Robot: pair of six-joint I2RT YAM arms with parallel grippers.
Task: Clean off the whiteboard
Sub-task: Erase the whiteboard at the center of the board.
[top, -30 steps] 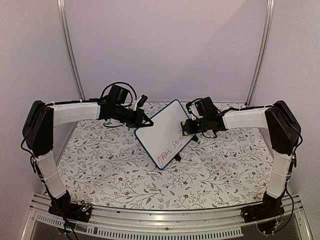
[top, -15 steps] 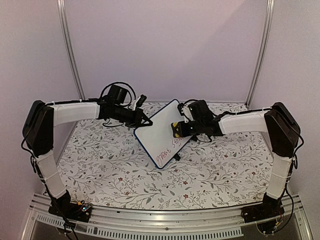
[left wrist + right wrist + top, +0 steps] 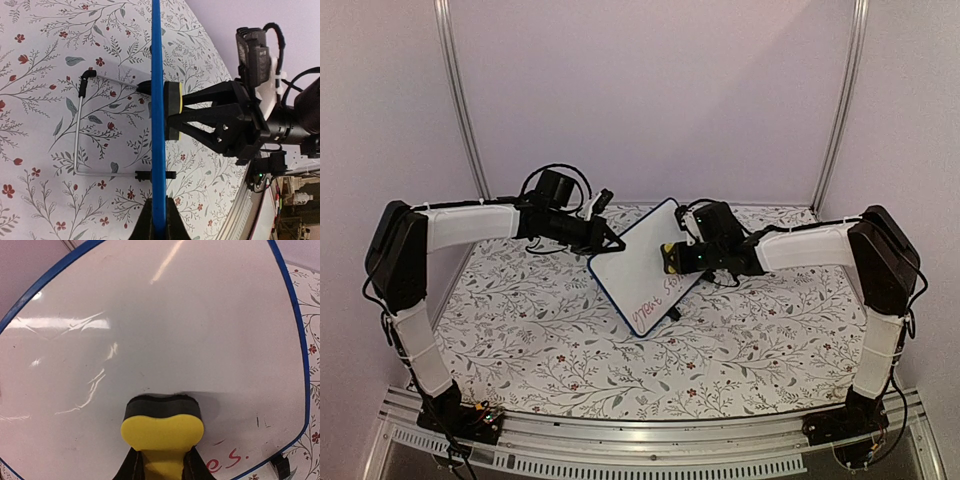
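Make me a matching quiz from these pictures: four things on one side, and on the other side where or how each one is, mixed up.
Things:
1. whiteboard
2. sponge
3. left claw
4. red writing

Descriptions:
A. shut on the board's edge
B. yellow and black, pressed against the board's face
C. blue-rimmed, mostly blank
D. along one edge of the board

Pairs: 1-C, 2-B, 3-A, 4-D
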